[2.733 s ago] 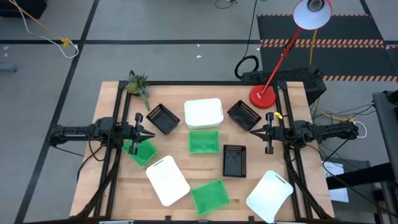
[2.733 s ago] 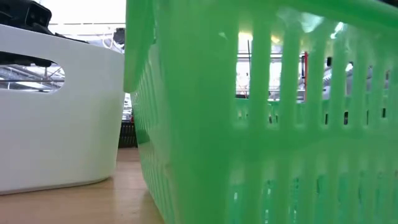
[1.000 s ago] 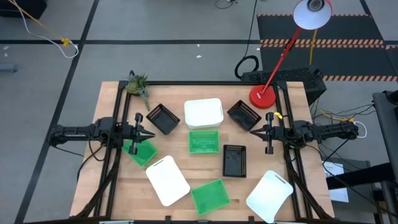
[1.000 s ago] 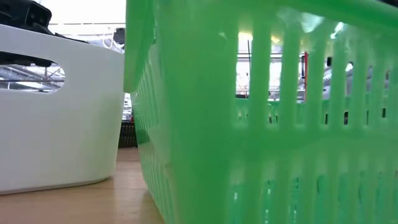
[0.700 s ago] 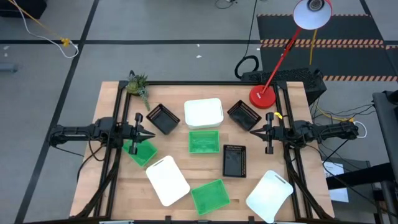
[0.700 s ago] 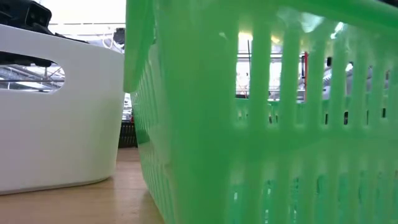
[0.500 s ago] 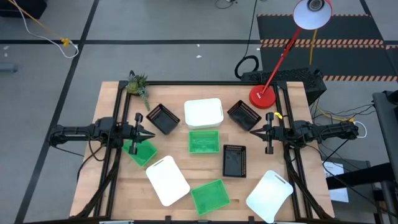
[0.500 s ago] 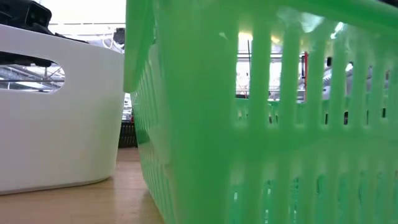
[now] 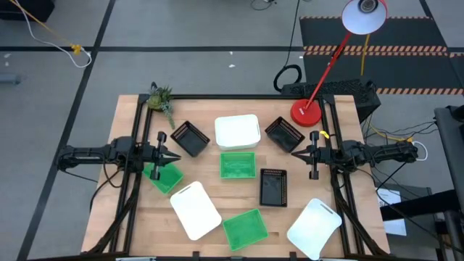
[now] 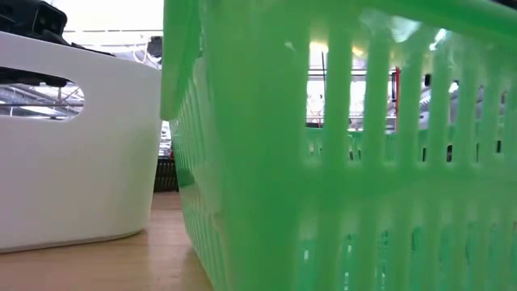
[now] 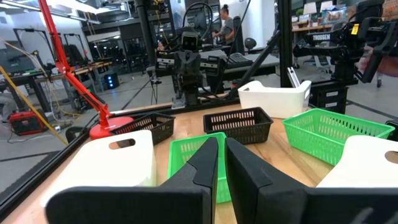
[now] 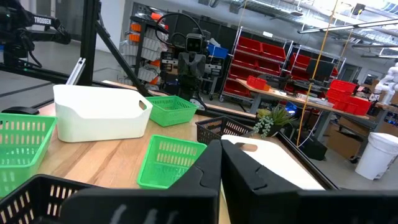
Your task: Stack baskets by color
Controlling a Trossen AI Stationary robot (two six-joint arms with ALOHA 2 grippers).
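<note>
Nine baskets (image 9: 238, 165) between both hands (image 9: 176, 156).

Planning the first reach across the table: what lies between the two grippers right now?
In the high view, the left gripper and right gripper face each other; the middle green basket lies between them, nearly on the line.

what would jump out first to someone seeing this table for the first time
Nine baskets lie scattered unstacked across the wooden table: bright green baskets such as the middle one, a white basket at the far edge, black ones between. The left gripper and right gripper face each other from opposite sides, both shut and empty. A red lamp stands at the far right corner.
</note>
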